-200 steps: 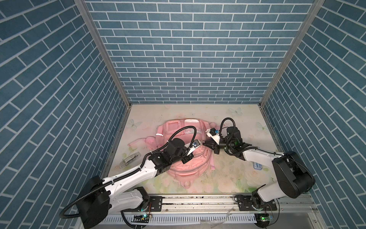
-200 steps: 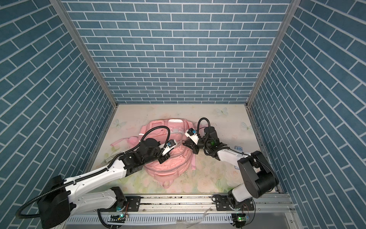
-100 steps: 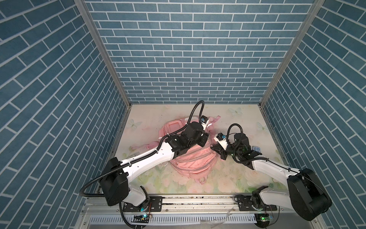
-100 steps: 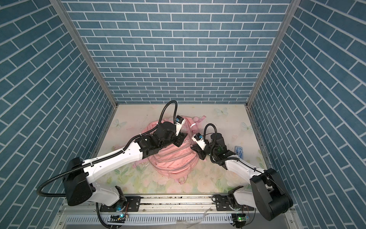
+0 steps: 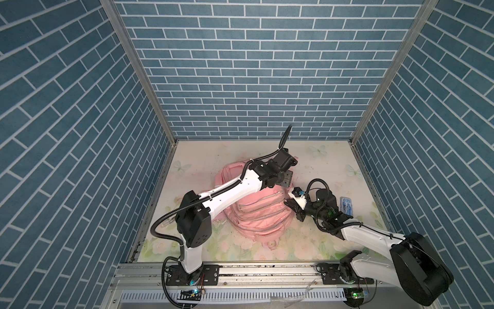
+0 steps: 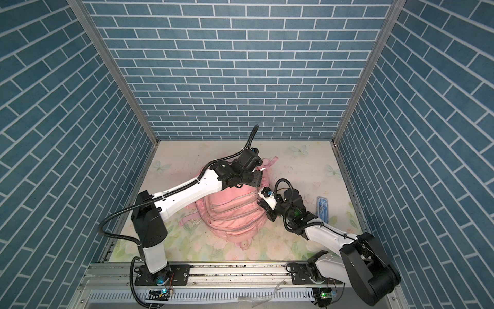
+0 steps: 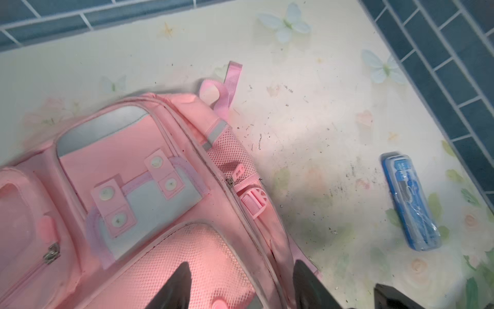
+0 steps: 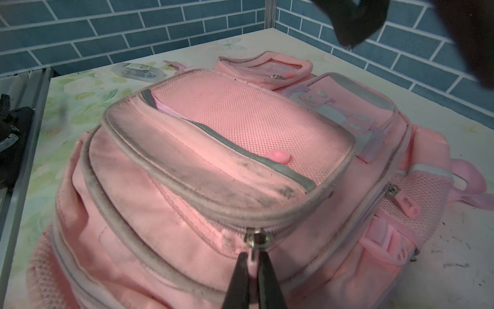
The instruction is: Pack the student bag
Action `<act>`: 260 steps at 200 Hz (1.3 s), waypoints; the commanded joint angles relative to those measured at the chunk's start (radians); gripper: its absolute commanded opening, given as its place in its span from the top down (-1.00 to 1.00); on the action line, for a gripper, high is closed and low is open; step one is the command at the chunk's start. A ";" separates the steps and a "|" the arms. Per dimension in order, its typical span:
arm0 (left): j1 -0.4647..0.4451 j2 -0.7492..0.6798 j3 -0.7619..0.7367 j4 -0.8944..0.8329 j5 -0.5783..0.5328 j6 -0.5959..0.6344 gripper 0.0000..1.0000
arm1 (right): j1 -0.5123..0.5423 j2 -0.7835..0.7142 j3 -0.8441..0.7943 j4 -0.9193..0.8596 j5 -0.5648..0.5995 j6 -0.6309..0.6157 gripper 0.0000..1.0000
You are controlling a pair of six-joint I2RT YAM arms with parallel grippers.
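Observation:
The pink student bag (image 5: 256, 214) (image 6: 232, 214) lies front side up in the middle of the table. My left gripper (image 5: 287, 179) (image 6: 258, 178) hangs over its far right corner. In the left wrist view that gripper (image 7: 241, 263) is open, straddling the edge of the bag's (image 7: 133, 166) mesh pocket and holding nothing. My right gripper (image 5: 290, 207) (image 6: 261, 203) is at the bag's right side. In the right wrist view it (image 8: 252, 254) is shut on the pink zip pull (image 8: 252, 263) just below a front pocket's metal slider (image 8: 255, 239).
A blue transparent case (image 5: 346, 208) (image 6: 322, 207) (image 7: 410, 203) lies on the table right of the bag, near the right wall. A clear plastic case (image 8: 137, 70) lies beyond the bag's left side. Blue brick walls enclose three sides; the arms' rail (image 5: 267, 270) runs along the front.
My left arm swung from the bag's front to its far right corner, and its jaws went from shut to open. The right gripper stayed shut on the zip pull and shifted slightly right and frontward.

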 commanded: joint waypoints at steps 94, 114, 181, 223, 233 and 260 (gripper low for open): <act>-0.007 0.264 0.285 -0.395 -0.003 -0.060 -0.22 | 0.029 -0.036 -0.077 0.205 0.075 -0.107 1.00; -0.008 0.311 0.335 -0.434 -0.004 -0.056 -0.16 | 0.029 -0.044 -0.092 0.225 0.075 -0.119 1.00; 0.046 0.343 0.403 -0.336 0.134 -0.112 1.00 | 0.039 -0.032 -0.050 0.114 0.079 -0.144 1.00; 0.130 0.294 0.384 -0.163 0.204 -0.234 1.00 | 0.095 -0.039 -0.012 0.026 0.096 -0.157 1.00; 0.143 0.289 0.384 -0.127 0.219 -0.268 1.00 | 0.115 -0.028 0.004 0.013 0.093 -0.161 1.00; 0.170 0.293 0.396 -0.024 0.258 -0.358 1.00 | 0.179 0.043 0.060 -0.025 0.101 -0.197 1.00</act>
